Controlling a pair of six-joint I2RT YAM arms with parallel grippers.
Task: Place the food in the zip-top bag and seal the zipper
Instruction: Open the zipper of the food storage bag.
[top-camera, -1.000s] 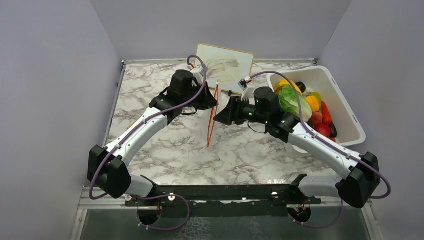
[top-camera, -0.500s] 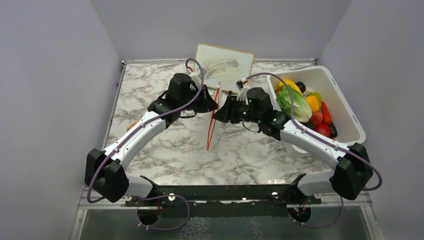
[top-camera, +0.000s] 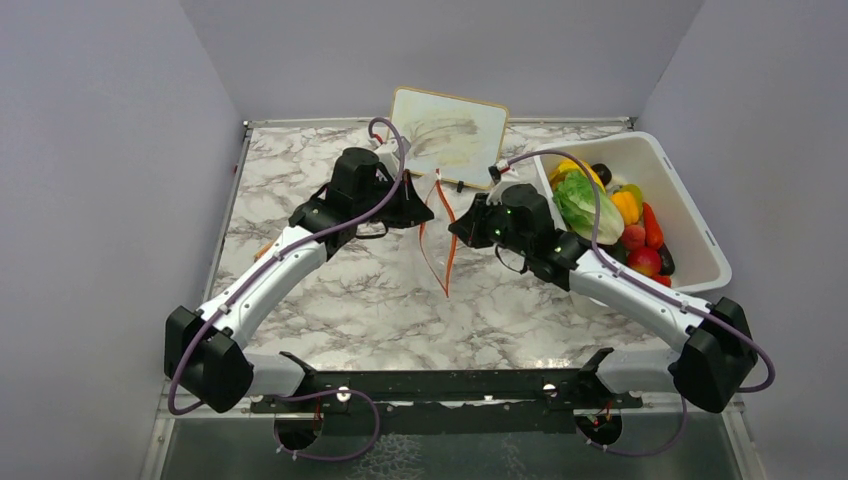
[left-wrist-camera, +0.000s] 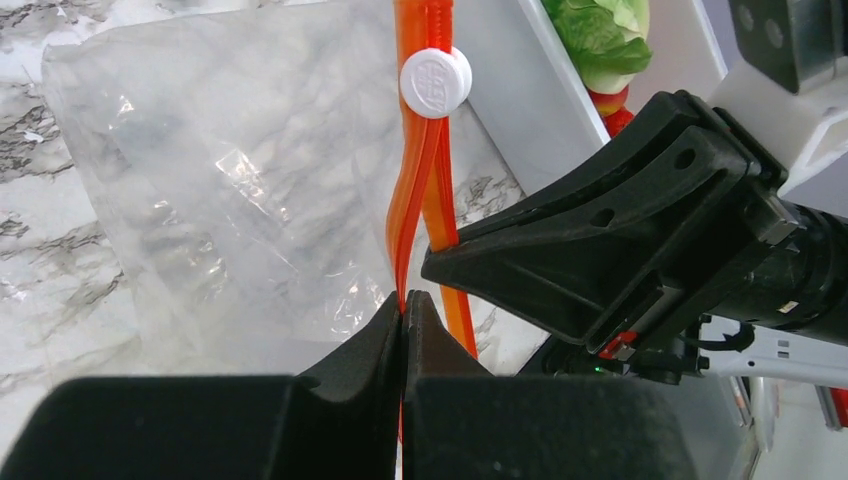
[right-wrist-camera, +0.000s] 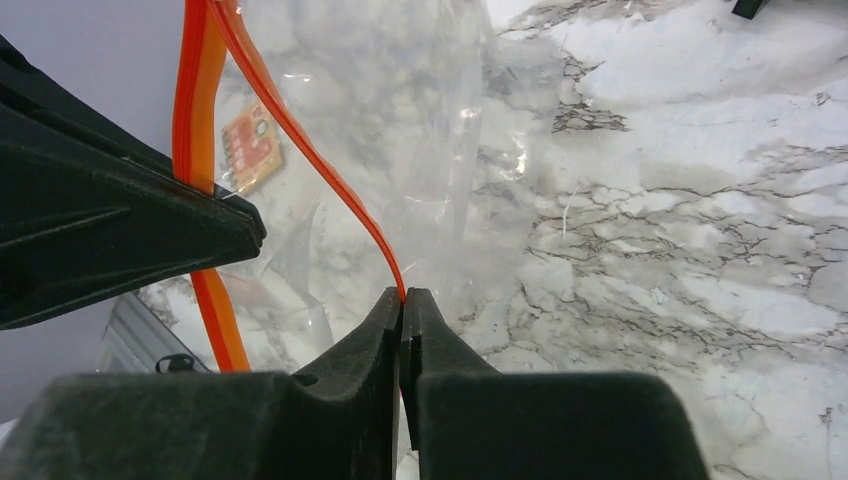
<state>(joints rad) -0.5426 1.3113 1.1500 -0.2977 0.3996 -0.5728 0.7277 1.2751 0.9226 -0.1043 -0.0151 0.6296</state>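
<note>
The clear zip-top bag hangs over the middle of the table, held by both grippers. Its orange zipper has two strips, which stand slightly apart, and a white slider sits at the far end. My left gripper is shut on one zipper strip. Facing it, my right gripper is shut on the other strip. The food lies piled in the white tub at the right, with a green lettuce on top. I see no food in the bag.
A pale board leans against the back wall behind the bag. A small orange patterned card shows through the plastic on the marble table. Grey walls close in the left, back and right sides.
The right gripper moved in to the bag and shut on a zipper strip. The two strips have parted, and the bag's lower end has swung right. The left gripper kept its hold.
</note>
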